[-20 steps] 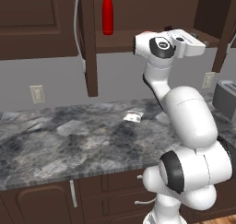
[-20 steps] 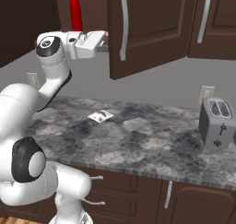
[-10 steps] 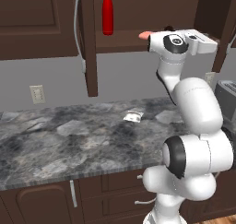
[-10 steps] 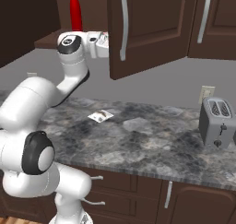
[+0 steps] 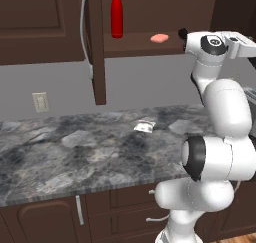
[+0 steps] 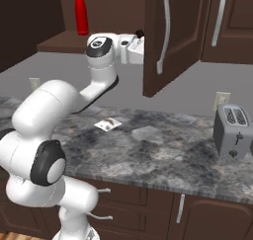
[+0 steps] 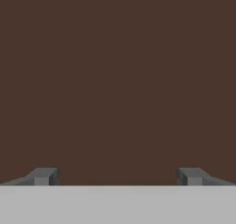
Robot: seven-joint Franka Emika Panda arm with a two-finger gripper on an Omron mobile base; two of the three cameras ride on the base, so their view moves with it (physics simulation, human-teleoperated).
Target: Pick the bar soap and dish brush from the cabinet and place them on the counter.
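Right, kitchen scene: broad grey-and-black marbled bench with a thick edge, grey wall behind, dark brown drawers and doors below it. Above hangs the cabinet, dark brown wood, its doors swung open, with long curved silver handles. A small whitish packet lies flat on the bench, well apart from everything else. Wall outlet sits above the bench at the left.

Inside the cabinet, on the shelf: bar soap, salmon-pink, lying flat near the shelf's front edge. A tall red bottle stands upright on the same shelf, left of the soap and apart from it. The white arm's wrist is raised to shelf height just right of the soap. A small dark bit shows beside the wrist at the shelf; I can't tell if it is the dish brush.

Left base view shows the soap; in the right base view that part of the shelf is behind the arm. Right base view adds a silver toaster at the bench's right end, and a second outlet above it.

Hand view: fingers spread wide apart, released, nothing between them, facing a flat brown surface up close.
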